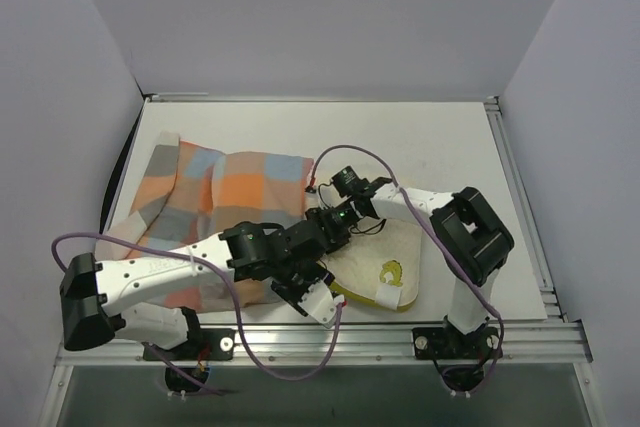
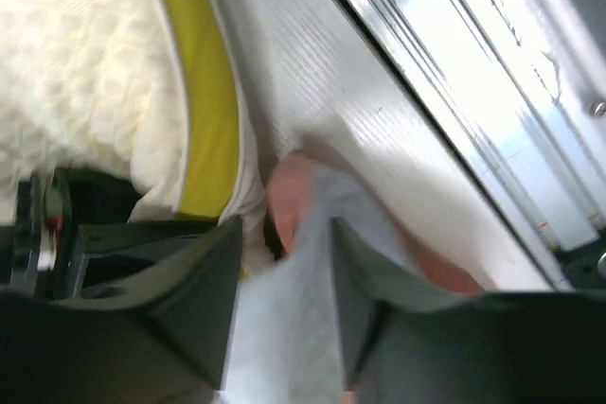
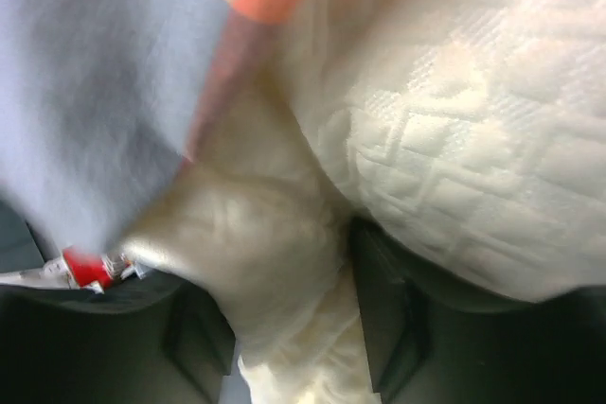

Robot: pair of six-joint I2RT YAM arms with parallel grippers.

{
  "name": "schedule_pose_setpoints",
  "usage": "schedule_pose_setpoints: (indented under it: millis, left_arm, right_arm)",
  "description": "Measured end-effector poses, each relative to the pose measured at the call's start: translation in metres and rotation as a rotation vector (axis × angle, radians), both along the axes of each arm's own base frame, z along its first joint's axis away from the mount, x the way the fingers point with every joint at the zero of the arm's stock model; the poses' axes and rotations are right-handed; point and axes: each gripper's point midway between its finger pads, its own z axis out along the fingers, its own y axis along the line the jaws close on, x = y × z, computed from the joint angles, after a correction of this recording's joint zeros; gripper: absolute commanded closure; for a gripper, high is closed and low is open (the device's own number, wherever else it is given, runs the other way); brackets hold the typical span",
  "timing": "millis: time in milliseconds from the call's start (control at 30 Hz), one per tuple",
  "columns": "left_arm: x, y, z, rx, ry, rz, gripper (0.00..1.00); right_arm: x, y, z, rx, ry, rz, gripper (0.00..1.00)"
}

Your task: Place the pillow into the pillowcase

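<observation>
Seen from above, the pillowcase [image 1: 225, 197] lies crumpled on the white surface [image 1: 400, 137], spreading from the middle out toward 9 o'clock, with its orange, grey, blue and cream checks facing up. The pillow [image 1: 395, 247] lies at about 4 o'clock from the middle of the surface. Its near right corner is bare and shows a small yellow figure [image 1: 390, 272] and a white tag [image 1: 388, 296]. Its left part runs in under both arms toward the pillowcase, and how far it reaches inside cannot be told. The left arm stretches in from 7 o'clock. In its wrist view the left hand [image 2: 282, 324] is half open, its dark fingers [image 2: 180, 286] around a fold of pale grey and orange pillowcase cloth. The pillow's yellow side edge [image 2: 204, 111] is just beside that fold at 11 o'clock. The metal rail [image 2: 454, 73] along the surface's edge crosses the frame toward 2 o'clock. The right arm bends in from 5 o'clock to meet the left arm near the middle. The right hand [image 3: 289, 333] is half open around a bunched fold of cream pillow fabric. The quilted face of the pillow swells at 2 o'clock, and grey-blue and orange pillowcase cloth hangs over it at 10 to 12 o'clock.
</observation>
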Motion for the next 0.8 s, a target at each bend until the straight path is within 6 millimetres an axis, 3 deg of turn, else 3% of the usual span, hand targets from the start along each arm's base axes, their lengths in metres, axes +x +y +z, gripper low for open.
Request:
schedule_pose_setpoints:
  millis: [67,167,200,300,400,500,567,667,800]
  left_arm:
    - [-0.003,0.0,0.011,-0.049,0.025,0.087,0.38]
    - [0.003,0.001,0.042,-0.176,0.081,0.284,0.26]
    - [0.011,0.005,0.055,-0.221,0.105,0.369,0.25]
    - [0.06,0.023,0.095,-0.374,0.158,0.711,0.26]
    - [0.119,0.045,0.115,-0.447,0.148,1.032,0.28]
    - [0.163,0.043,0.115,-0.443,0.165,1.246,0.24]
    - [0.192,0.03,0.099,-0.399,0.185,1.367,0.25]
    - [0.221,0.014,0.067,-0.331,0.204,1.503,0.23]
    - [0.231,0.013,0.027,-0.23,0.174,1.628,0.3]
  right_arm:
    - [-0.003,-0.006,-0.003,0.009,0.034,-0.015,0.46]
    - [0.007,-0.016,0.014,0.042,0.029,-0.048,0.44]
    - [0.013,-0.022,0.024,0.052,0.016,-0.069,0.38]
    - [0.039,-0.05,0.059,0.093,-0.062,-0.165,0.25]
    - [0.079,-0.088,0.097,0.108,-0.187,-0.302,0.11]
    - [0.122,-0.122,0.116,0.059,-0.299,-0.426,0.11]
    - [0.144,-0.143,0.114,-0.008,-0.323,-0.506,0.1]
    - [0.171,-0.176,0.097,-0.112,-0.302,-0.607,0.07]
    - [0.178,-0.211,0.054,-0.251,-0.201,-0.685,0.06]
